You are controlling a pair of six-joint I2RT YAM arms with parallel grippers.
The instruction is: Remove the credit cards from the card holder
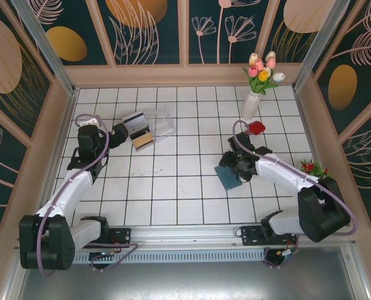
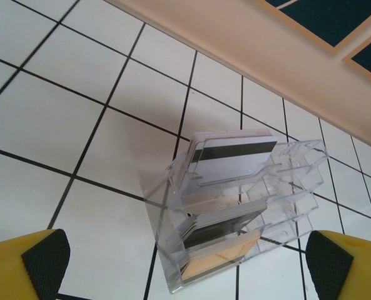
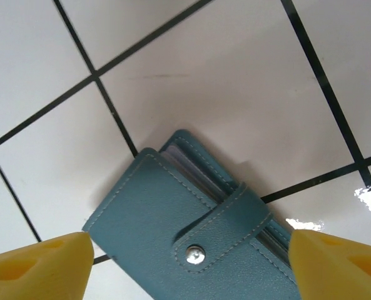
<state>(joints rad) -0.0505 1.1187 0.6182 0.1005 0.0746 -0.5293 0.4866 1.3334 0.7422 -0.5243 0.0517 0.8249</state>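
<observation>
The card holder (image 3: pixel 172 231) lies shut, its strap (image 3: pixel 226 228) pressed down on a round metal snap (image 3: pixel 194 253), so whatever it holds is hidden. A thin sliver of pale greyish pocket edges (image 3: pixel 201 169) peeks out along one long side. The bottom of the right wrist view cuts off its lower part.

From above, the right gripper (image 1: pixel 235 167) covers much of it, leaving a teal corner showing right of the table's middle; whether the fingers touch it cannot be told. The right wrist camera shows the jaws spread, with a smooth yellow fingertip (image 3: pixel 35 265) at either side of the stitched, leather-like cover.

The left gripper (image 1: pixel 119 133) sits at the far left, just beside a clear plastic box (image 1: pixel 157 124). Overhead, the box shows as a clear outline with cards at its left side. The left wrist view shows its stepped, tilted tiers of transparent plastic holding credit cards (image 2: pixel 232 156). A white-grey card with a dark stripe is in the top tier and a tan card (image 2: pixel 219 259) in the lowest, while those between are muddled by reflections. The left jaws are wide apart and hold nothing, their black textured pads (image 2: pixel 44 259) at the frame's lower corners.

Glossy white tiles (image 1: pixel 172 187) with dark grout lie under everything.
</observation>
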